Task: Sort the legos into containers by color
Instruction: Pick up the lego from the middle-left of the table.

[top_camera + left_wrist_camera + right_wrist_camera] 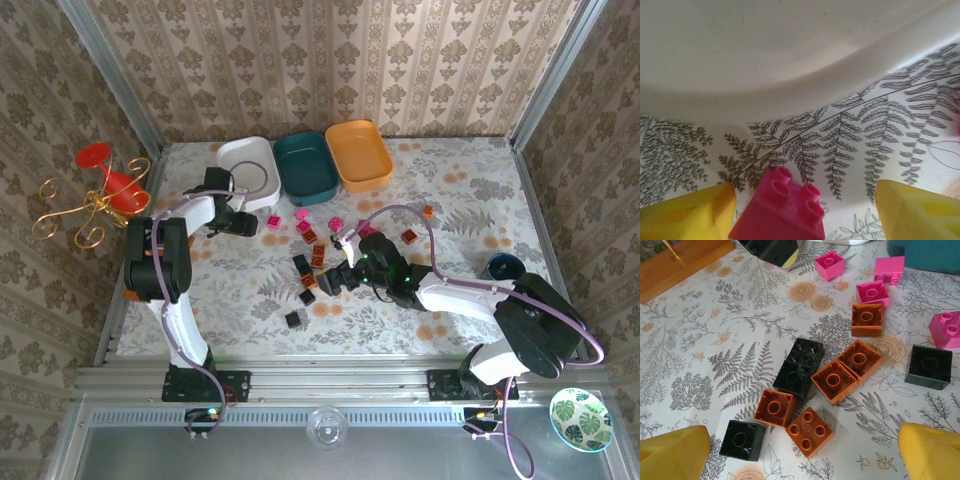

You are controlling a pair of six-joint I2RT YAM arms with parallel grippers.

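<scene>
The white tray (248, 160), teal tray (305, 163) and orange tray (358, 153) stand in a row at the back. Pink, orange and black legos (305, 265) lie scattered mid-table. My left gripper (243, 222) is low just in front of the white tray (790, 60), open, with a pink lego (780, 207) lying studs-up between its yellow fingers (690, 215), close to the left one and well clear of the right. Over the middle cluster my right gripper (322, 285) hangs wide open, above an orange lego (810, 431) and a black lego (742, 440), holding nothing.
More orange and black legos (832, 380) and pink ones (872, 291) lie beyond the right gripper. A blue cup (503, 267) sits at the right, a red and gold wire ornament (110, 185) at the left edge, and an orange-brown mat (680, 265) left of the bricks.
</scene>
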